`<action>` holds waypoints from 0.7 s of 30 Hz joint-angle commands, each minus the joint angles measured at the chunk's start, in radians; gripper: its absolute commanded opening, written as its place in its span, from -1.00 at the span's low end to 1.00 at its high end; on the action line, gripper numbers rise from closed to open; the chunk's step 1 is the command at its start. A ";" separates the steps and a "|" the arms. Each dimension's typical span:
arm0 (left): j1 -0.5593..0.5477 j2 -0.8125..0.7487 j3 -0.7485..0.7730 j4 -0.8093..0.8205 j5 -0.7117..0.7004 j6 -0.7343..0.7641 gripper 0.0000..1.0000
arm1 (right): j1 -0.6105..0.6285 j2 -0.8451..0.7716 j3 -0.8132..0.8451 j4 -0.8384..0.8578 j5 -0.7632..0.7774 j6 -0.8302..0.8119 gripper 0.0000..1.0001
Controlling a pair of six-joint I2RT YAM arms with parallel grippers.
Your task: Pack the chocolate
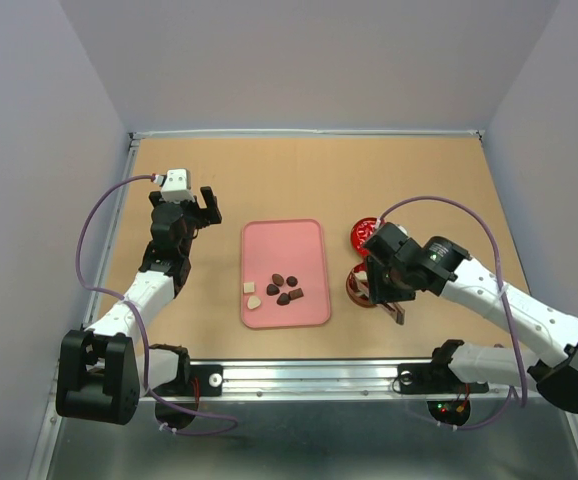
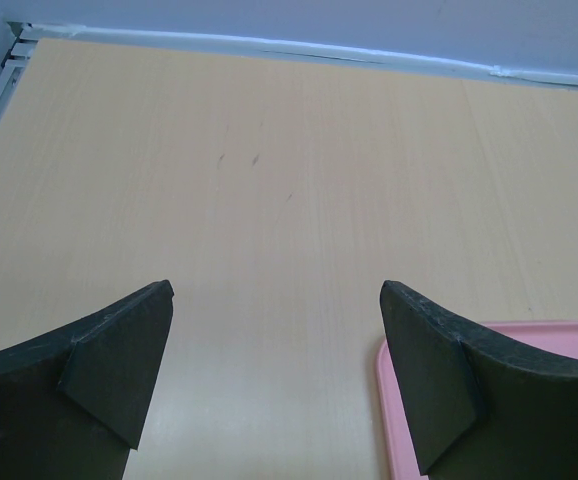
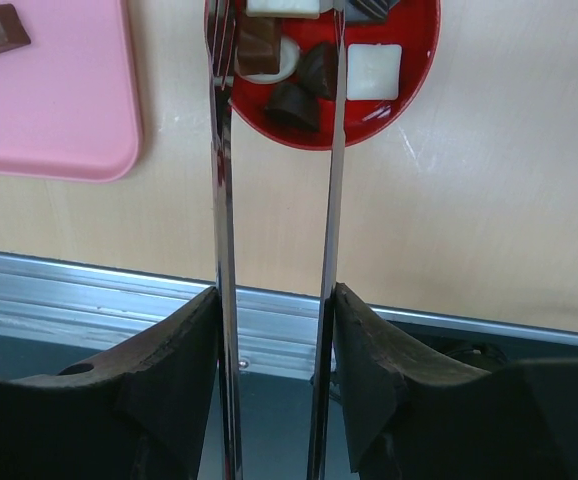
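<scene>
Chocolate (image 1: 280, 288) lies in two places: brown and cream pieces on the pink tray (image 1: 309, 240), and more in the red tin (image 3: 417, 45) to its right. Right gripper (image 3: 274, 295) clamps tweezers (image 3: 331, 200), its fingers pressing on both blades; the tips stand apart over the tin. Left gripper (image 2: 277, 300) is spread wide and empty above the table (image 2: 269, 150), left of the tray. Lid (image 1: 365, 234) markings are too small to read.

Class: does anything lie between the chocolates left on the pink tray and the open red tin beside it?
Nothing visible. Only bare table separates the pink tray, holding the chocolates, from the open red tin; its lid lies farther back. The tongs held by the right gripper hang over the tin.
</scene>
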 commanded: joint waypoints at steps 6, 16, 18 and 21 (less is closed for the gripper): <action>0.006 -0.015 0.030 0.030 0.007 -0.001 0.91 | 0.003 -0.065 0.125 -0.071 0.056 0.006 0.03; 0.007 -0.013 0.030 0.030 0.004 0.001 0.91 | 0.005 -0.007 0.143 0.082 -0.053 -0.077 -0.04; 0.006 -0.010 0.030 0.030 0.004 0.001 0.91 | 0.003 0.027 0.146 0.139 -0.073 -0.103 -0.04; 0.006 -0.009 0.028 0.030 0.002 -0.001 0.91 | 0.011 0.068 0.156 0.208 -0.106 -0.130 -0.04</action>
